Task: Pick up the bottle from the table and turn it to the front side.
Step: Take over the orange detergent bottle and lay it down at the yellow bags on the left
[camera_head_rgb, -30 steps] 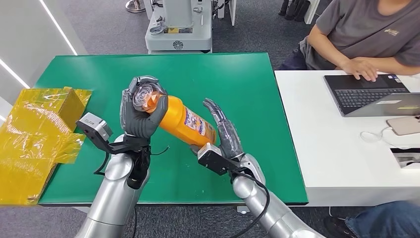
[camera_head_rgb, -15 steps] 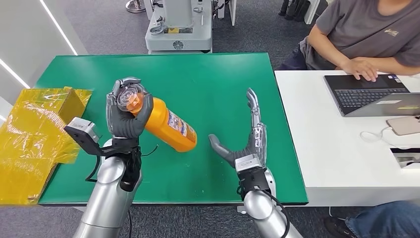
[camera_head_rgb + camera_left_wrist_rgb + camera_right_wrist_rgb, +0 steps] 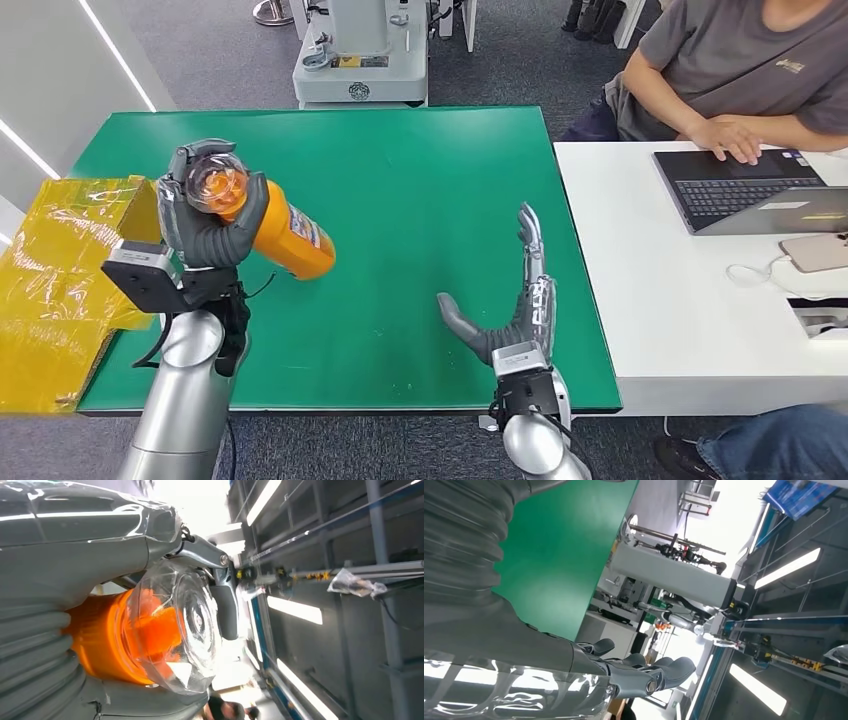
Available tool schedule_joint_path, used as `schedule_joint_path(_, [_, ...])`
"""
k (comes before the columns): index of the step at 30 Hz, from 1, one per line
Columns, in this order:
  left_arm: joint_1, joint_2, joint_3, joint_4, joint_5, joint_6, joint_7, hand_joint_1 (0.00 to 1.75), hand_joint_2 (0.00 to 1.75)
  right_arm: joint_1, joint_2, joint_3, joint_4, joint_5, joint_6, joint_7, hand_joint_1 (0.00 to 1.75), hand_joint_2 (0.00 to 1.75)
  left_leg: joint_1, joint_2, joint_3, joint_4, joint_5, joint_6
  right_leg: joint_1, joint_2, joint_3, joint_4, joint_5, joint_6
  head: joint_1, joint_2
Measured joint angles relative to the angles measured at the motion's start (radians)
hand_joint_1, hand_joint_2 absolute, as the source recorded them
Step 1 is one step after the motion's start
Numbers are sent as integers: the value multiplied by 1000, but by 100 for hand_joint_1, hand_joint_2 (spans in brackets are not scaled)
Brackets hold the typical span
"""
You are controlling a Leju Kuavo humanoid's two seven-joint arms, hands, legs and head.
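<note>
Fingers point(image 3: 190, 225) of the left hand point(image 3: 205, 215) wrap the cap end of the orange bottle point(image 3: 270, 232), held tilted above the green table point(image 3: 430, 200) at left of centre in the head view. At lower centre the right hand point(image 3: 510, 315) is spread, upright and empty. Left wrist view: the bottle's clear cap point(image 3: 185, 630) fills the middle; the label side appears hidden. Right wrist view: extended fingers point(image 3: 649, 672) hold nothing.

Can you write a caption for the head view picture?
Left hand lifts orange plastic bottle over green table; right hand open.
</note>
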Motion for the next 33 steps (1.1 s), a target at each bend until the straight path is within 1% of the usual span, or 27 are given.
schedule_joint_path(5, [-39,46,18,1,-115,71,25,175,175,22,0,-16,-17,8,2,0,0,175,0,0,0,0,0,0,0,0,0,0,0,0,0,0])
schedule_joint_path(9, [-57,71,27,4,-136,85,32,175,175,31,0,-25,-25,10,3,0,0,175,0,0,0,0,0,0,0,0,0,0,0,0,0,0])
schedule_joint_path(11, [-65,84,28,9,-181,110,44,175,175,34,0,-28,-28,12,5,0,0,175,0,0,0,0,0,0,0,0,0,0,0,0,0,0])
schedule_joint_path(15, [-118,139,30,67,-413,223,112,175,175,47,0,-33,-42,20,23,1,0,175,0,1,0,0,0,0,0,1,0,0,0,0,0,0])
schedule_joint_path(18, [-160,182,36,128,-539,269,144,175,175,56,0,-38,-52,23,38,5,0,175,0,1,0,0,0,0,0,1,0,1,0,0,0,0])
schedule_joint_path(21, [-184,213,40,182,-643,298,180,175,175,60,0,-43,-60,25,48,9,0,175,0,1,0,0,1,-1,0,1,0,1,0,0,0,0])
schedule_joint_path(23, [-191,231,42,212,-743,303,243,175,175,62,0,-45,-63,23,60,9,0,175,0,1,0,0,1,-1,0,2,0,1,0,0,0,0])
schedule_joint_path(25, [-192,256,42,255,-894,324,316,175,175,63,0,-46,-63,21,76,8,0,175,0,2,0,0,1,-1,0,3,-1,1,0,0,0,0])
schedule_joint_path(26, [-192,268,43,281,-952,342,333,175,175,64,1,-47,-63,20,82,7,0,175,0,3,0,-1,1,-1,0,3,-1,1,0,0,0,0])
schedule_joint_path(29, [-187,293,48,363,-1026,380,340,175,175,66,2,-51,-63,20,86,4,0,175,0,2,0,-1,1,-1,0,3,-1,1,0,0,0,0])
schedule_joint_path(33, [-183,310,51,447,-1092,379,367,175,175,67,2,-53,-63,20,83,1,0,175,0,2,0,-1,1,-1,0,3,-1,1,0,0,0,0])
